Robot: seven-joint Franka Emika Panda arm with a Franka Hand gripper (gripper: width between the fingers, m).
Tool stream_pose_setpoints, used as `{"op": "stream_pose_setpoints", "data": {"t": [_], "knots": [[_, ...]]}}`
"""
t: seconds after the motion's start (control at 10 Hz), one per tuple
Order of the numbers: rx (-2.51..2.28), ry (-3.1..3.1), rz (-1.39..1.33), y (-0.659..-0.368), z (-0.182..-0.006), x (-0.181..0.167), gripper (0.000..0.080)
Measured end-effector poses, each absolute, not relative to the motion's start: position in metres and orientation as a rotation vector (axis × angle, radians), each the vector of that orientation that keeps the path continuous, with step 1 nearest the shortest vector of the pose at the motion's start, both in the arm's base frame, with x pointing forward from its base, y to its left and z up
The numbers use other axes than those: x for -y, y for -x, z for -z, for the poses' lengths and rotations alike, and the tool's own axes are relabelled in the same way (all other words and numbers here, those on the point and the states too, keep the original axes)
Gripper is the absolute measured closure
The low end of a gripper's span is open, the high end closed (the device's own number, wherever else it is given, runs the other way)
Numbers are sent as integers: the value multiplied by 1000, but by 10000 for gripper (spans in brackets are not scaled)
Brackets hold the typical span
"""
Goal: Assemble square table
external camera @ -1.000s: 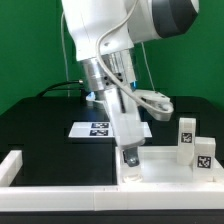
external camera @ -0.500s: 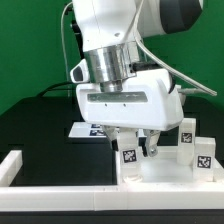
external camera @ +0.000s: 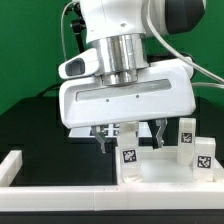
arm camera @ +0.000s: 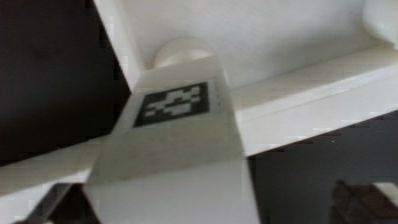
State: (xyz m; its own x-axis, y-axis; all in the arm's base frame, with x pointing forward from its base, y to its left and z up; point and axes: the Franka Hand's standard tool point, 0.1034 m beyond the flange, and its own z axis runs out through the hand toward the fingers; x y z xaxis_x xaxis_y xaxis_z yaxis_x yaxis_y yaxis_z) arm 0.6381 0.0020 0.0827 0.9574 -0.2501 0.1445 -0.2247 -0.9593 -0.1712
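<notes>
In the exterior view the gripper hung low over the square table top, and its two fingers stood wide apart, released, with nothing clenched between them. One white leg stood upright between the fingers, on the table top's corner at about 9 o'clock of the slab; its black-and-white tag faced the camera. I could not tell if either finger touched this leg, but a gap was visible on each side.

The table top lay at about 4 o'clock of the picture, just behind the long low white rail that ran along the front. Two more legs stood upright at about 3 o'clock, near each other and apart from the gripper. The marker board lay flat on the black table behind the gripper, partly hidden by the big white hand body.

In the wrist view the tagged leg filled the middle, standing in a socket of the rimmed white slab. The dark fingertips showed on both sides of it, apart from the leg.
</notes>
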Motion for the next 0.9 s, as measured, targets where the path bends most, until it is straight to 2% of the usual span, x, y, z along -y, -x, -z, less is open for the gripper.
{"op": "stream_pose_setpoints", "data": {"t": [0.1,0.2,0.3,0.4,0.6,0.9], "knots": [[-359,2956,247,-638,-82,-2,299],[-416,2944,243,-638,-82,-2,299],[-553,2918,231,-637,-82,0,468],[-671,2890,219,-637,-81,3,500],[-938,2816,200,-636,-80,5,500],[-1715,2367,34,-628,-78,6,500]]}}
